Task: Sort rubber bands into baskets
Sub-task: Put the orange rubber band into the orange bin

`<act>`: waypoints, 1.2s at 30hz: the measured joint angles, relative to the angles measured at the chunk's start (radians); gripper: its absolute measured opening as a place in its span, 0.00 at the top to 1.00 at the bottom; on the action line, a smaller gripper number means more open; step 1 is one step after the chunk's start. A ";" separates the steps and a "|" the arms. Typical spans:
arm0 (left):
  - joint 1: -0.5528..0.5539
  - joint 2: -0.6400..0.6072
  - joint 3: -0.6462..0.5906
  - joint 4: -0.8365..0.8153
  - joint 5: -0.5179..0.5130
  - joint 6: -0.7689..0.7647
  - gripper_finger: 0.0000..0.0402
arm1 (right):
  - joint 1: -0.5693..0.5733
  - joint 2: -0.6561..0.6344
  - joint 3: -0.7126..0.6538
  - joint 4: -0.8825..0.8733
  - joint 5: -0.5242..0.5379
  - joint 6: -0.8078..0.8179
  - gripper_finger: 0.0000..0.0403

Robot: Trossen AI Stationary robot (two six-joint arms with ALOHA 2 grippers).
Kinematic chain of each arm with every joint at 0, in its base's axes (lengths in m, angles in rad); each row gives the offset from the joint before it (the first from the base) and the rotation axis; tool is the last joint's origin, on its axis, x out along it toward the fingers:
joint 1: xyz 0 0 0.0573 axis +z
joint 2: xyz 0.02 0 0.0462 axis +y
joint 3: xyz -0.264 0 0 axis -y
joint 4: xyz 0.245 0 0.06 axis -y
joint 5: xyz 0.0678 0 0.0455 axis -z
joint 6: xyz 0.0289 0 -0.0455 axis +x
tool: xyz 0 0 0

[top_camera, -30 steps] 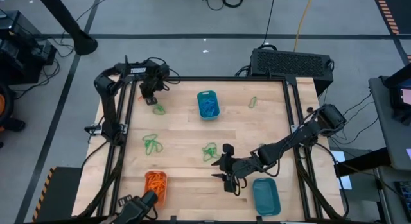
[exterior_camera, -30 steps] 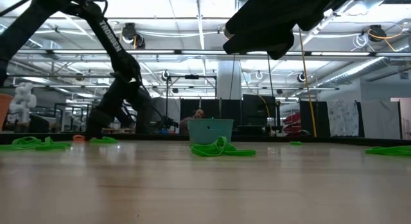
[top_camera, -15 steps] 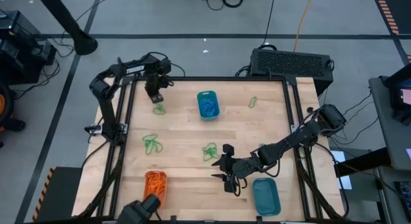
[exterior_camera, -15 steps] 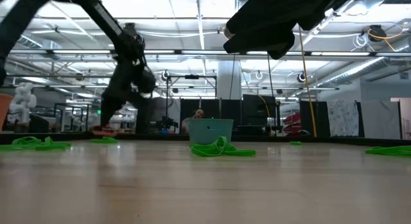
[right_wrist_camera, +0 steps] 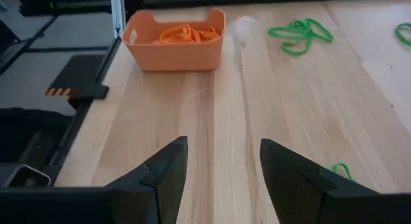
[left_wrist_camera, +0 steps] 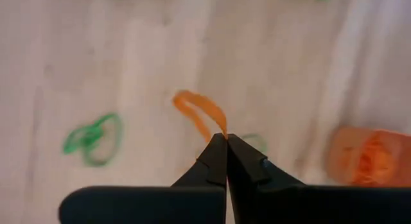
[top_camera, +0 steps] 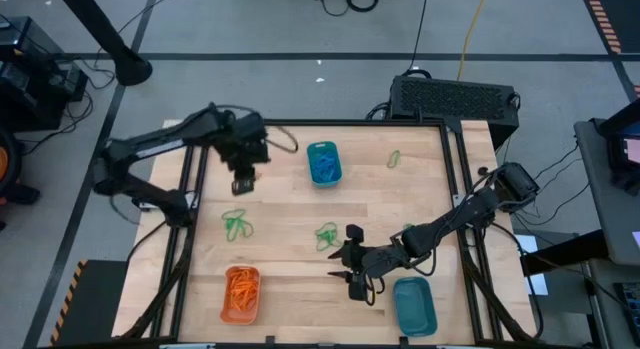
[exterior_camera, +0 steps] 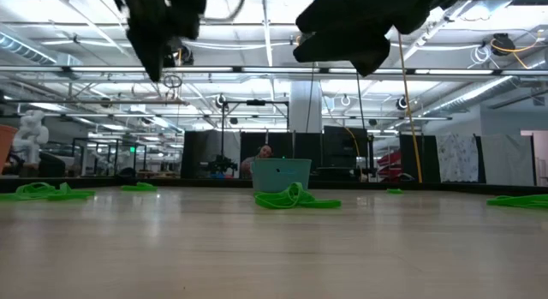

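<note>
**Orange rubber band held above the table by the left gripper**

The left gripper point(left_wrist_camera: 225, 139) is clenched on an orange rubber band point(left_wrist_camera: 200, 113), pinched at one end between the fingertips. In the left wrist view the band is seen as a narrow stretched loop, its long axis running away from the fingertips and slanting to one side. In the high view the left gripper point(top_camera: 243, 176) is placed over the far left part of the wooden table point(top_camera: 290, 204), raised clear of the surface, just left of the teal basket point(top_camera: 323, 162) that holds blue bands.

The orange basket point(top_camera: 241, 293), filled with orange bands, stands at the near left corner of the table, its long axis running from near to far. A second teal basket point(top_camera: 414, 304) stands at the near right, its long axis also near to far.

Green rubber bands are left loose on the table: a tangled cluster point(top_camera: 237, 224) on the left side, another cluster point(top_camera: 327, 234) near the middle, and a single loop point(top_camera: 394, 160) towards the far right, elongated roughly near to far.

The right gripper point(top_camera: 352, 274) is held well above the near middle of the table, just left of the near teal basket, with its fingers point(right_wrist_camera: 160, 172) spread apart and nothing between them. It is pointed towards the orange basket point(right_wrist_camera: 174, 39), as the right wrist view shows.
</note>
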 joint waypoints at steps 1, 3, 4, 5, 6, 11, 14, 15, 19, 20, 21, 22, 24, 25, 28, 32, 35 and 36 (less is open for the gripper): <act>-0.046 -0.024 -0.008 0.004 0.000 -0.039 1.00 | 0.000 0.000 0.001 0.006 0.000 0.000 0.54; -0.144 -0.068 -0.040 0.028 0.000 -0.128 1.00 | 0.000 0.000 0.001 0.013 0.000 0.000 0.54; -0.191 -0.087 -0.062 0.046 0.000 -0.170 1.00 | 0.000 0.000 0.001 0.014 0.000 0.000 0.54; -0.238 -0.101 -0.085 0.063 0.000 -0.211 1.00 | 0.000 0.000 0.001 0.013 0.000 0.000 0.54; -0.285 -0.115 -0.109 0.079 -0.001 -0.249 1.00 | 0.000 0.000 0.001 0.014 0.000 0.000 0.54; -0.527 -0.149 -0.239 0.241 -0.013 -0.432 1.00 | 0.000 0.000 0.001 0.014 0.000 0.000 0.54; -0.664 -0.147 -0.298 0.352 -0.016 -0.526 1.00 | 0.000 0.000 0.001 0.018 0.000 0.000 0.54; -0.706 -0.142 -0.307 0.375 -0.017 -0.553 1.00 | 0.000 0.000 0.001 0.019 0.000 0.000 0.54; -0.863 -0.125 -0.309 0.475 -0.031 -0.654 1.00 | 0.000 0.000 0.001 0.020 0.000 0.000 0.54; -0.899 -0.121 -0.309 0.508 -0.042 -0.678 1.00 | 0.000 0.000 0.001 0.020 0.000 0.000 0.54; -0.936 -0.117 -0.309 0.546 -0.056 -0.695 1.00 | 0.000 0.000 0.001 0.020 0.000 0.000 0.54; -0.971 -0.108 -0.308 0.582 -0.076 -0.699 1.00 | 0.000 0.000 0.001 0.020 0.000 0.000 0.54; -1.040 -0.085 -0.308 0.643 -0.115 -0.700 1.00 | -0.001 0.000 0.001 0.020 0.000 -0.001 0.54; -1.072 -0.072 -0.308 0.671 -0.132 -0.703 1.00 | -0.001 0.000 0.001 0.020 0.000 -0.003 0.54; -1.148 -0.025 -0.308 0.708 -0.146 -0.750 1.00 | -0.001 0.000 0.001 0.020 0.000 -0.004 0.54; -1.191 0.036 -0.308 0.684 -0.165 -0.829 1.00 | -0.001 0.000 0.001 0.020 0.001 -0.009 0.54; -1.205 0.075 -0.308 0.684 -0.167 -0.830 1.00 | -0.001 0.000 0.001 0.021 0.003 -0.015 0.54; -1.207 0.086 -0.308 0.679 -0.166 -0.830 1.00 | -0.001 0.000 0.001 0.022 0.005 -0.015 0.54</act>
